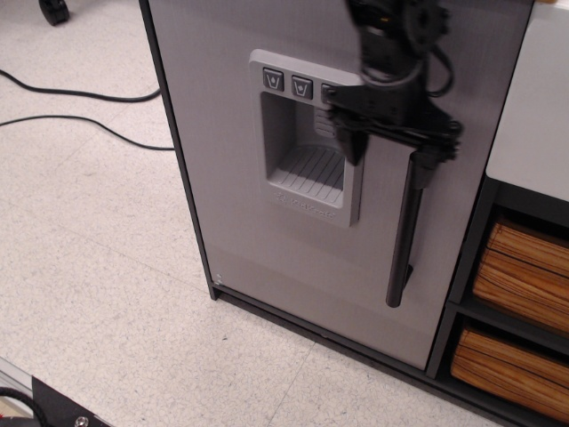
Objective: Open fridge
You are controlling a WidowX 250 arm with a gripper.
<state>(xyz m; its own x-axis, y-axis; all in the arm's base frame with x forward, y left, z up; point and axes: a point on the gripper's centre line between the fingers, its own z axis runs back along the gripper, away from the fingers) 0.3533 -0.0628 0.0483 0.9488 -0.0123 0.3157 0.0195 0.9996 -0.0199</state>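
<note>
The fridge (pixel 240 222) is a small black cabinet with a grey brushed door that stands closed. The door has a moulded grey dispenser recess (pixel 307 165) with buttons along its top. A long black vertical bar handle (pixel 404 240) runs down the door's right side. My black gripper (pixel 387 156) comes down from above and is open in front of the door. Its left finger (pixel 348 144) is over the recess's right edge. Its right finger (pixel 426 169) overlaps the top end of the handle. Nothing is gripped.
A black shelf unit with two wooden-looking drawers (pixel 526 274) stands right of the fridge, under a white top (pixel 538 107). Black cables (pixel 80 94) lie on the speckled floor at the left. A dark object (pixel 53 405) sits at the bottom left corner.
</note>
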